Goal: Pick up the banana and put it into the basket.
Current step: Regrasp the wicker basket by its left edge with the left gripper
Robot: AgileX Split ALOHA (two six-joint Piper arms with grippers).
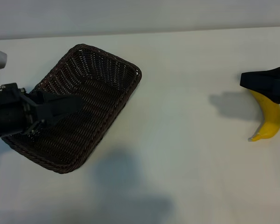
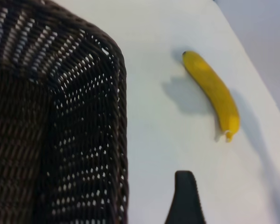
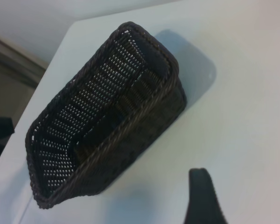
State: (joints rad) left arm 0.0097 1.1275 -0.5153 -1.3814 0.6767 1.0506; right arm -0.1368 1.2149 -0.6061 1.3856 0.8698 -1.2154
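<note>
A: The table [image 1: 177,154] is white and plain, with a pale wall behind it; the basket [image 1: 91,100] lies on its left part, set at a slant, dark brown and woven; nothing is inside it, as far as the exterior view shows.

B: And the banana [image 1: 269,122]?

A: It lies on the table at the far right, well apart from the basket; it is curved, and its lower tip points toward the left.

B: Where are the two arms?

A: The left gripper [image 1: 60,106] hangs over the basket's left half; its fingers are spread and they pinch nothing. The right gripper [image 1: 263,83] is at the right edge, over the upper end of the banana; its jaws stand apart, and they do not touch the fruit, because the black fingers are well above it.

B: What does the left wrist view give?

A: The basket's wall close by, and the banana beyond it on the bare table.
</note>
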